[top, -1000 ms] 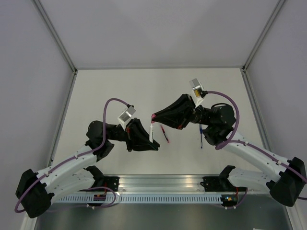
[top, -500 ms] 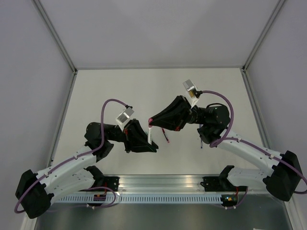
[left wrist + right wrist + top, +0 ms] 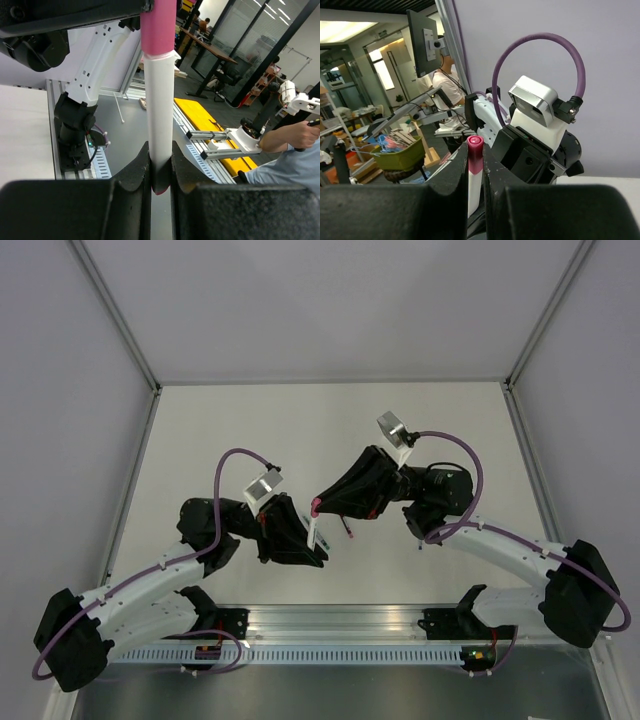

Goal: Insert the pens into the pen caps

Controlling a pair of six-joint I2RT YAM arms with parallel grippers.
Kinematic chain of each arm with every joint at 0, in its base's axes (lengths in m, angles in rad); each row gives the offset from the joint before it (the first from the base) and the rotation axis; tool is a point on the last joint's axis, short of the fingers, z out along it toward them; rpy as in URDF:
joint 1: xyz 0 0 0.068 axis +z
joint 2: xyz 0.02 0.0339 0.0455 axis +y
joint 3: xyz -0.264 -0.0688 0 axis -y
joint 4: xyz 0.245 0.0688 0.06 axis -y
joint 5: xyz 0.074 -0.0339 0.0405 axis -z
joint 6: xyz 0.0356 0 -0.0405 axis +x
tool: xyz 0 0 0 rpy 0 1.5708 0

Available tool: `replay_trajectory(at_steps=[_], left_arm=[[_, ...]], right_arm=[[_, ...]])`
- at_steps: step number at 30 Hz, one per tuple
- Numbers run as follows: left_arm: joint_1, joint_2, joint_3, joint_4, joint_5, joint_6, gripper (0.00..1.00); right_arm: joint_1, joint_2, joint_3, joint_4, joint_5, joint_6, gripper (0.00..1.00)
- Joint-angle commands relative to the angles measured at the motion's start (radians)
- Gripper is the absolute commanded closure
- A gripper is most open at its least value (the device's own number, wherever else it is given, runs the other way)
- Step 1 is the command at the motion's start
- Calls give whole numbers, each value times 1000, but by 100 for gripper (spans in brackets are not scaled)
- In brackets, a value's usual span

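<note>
White pen (image 3: 159, 115), pink cap (image 3: 158, 25); loose pen (image 3: 348, 531) perhaps red.

Near the middle of the counter (image 3: 250, 430), a little toward 6 o'clock, the two grippers meet above its surface. The left gripper (image 3: 316, 546) reaches in from 8 o'clock and clamps the near end of a pen (image 3: 314, 531). The right gripper (image 3: 321, 507) comes in from 3 o'clock and pinches the pen cap (image 3: 474, 146), which sits on the pen's 12 o'clock end. A loose pen (image 3: 347, 528) lies on the counter at 3 o'clock of the held one, just beneath the right gripper.
</note>
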Motion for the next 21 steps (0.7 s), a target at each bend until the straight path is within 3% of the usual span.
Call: replay_trajectory(at_steps=[1,11,19,21], left_arm=[[3,-28,45,137,-54,-23,98],[4,-67,17,19,-52,77,98],[4,-97,13,-66,-55,140,98],[4,-116,8,-141,-69,175,98]], right_arm=[[14,30,-31,165,-149,105,94],[14,-30,37,-159,-91,-94,71],[14,-51,71,-277,-80,-166,57],[14,-75,98,-444,-77,-271,51]])
